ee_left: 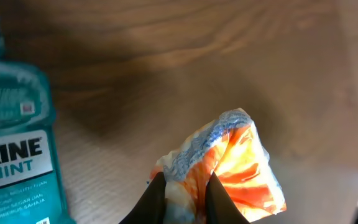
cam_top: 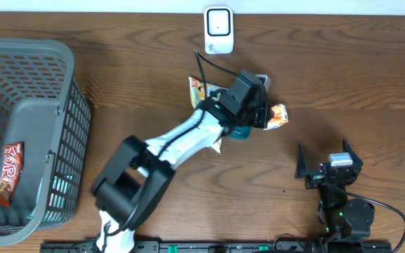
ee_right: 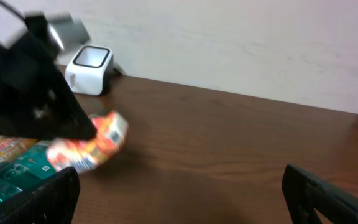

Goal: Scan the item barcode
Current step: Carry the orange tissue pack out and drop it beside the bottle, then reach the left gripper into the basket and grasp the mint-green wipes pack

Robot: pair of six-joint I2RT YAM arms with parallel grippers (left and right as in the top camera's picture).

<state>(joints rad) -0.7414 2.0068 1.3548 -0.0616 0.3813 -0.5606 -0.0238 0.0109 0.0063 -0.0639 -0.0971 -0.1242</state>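
An orange and white snack packet (cam_top: 278, 114) hangs just above the table's middle, pinched at one end by my left gripper (cam_top: 261, 116), which is shut on it. In the left wrist view the packet (ee_left: 241, 162) sticks out beyond the two black fingertips (ee_left: 211, 186) of the left gripper (ee_left: 182, 182). The white barcode scanner (cam_top: 219, 30) stands at the table's far edge, behind and to the left of the packet. My right gripper (cam_top: 328, 166) rests open near the front right with nothing in it. From the right wrist the packet (ee_right: 89, 146) and scanner (ee_right: 89, 65) show at left.
A teal mouthwash bottle (ee_left: 14, 143) and a yellow snack bag (cam_top: 199, 88) lie under the left arm. A grey plastic basket (cam_top: 27, 46) at the far left holds a red snack pack (cam_top: 9, 172). A black cable loops out from the left arm.
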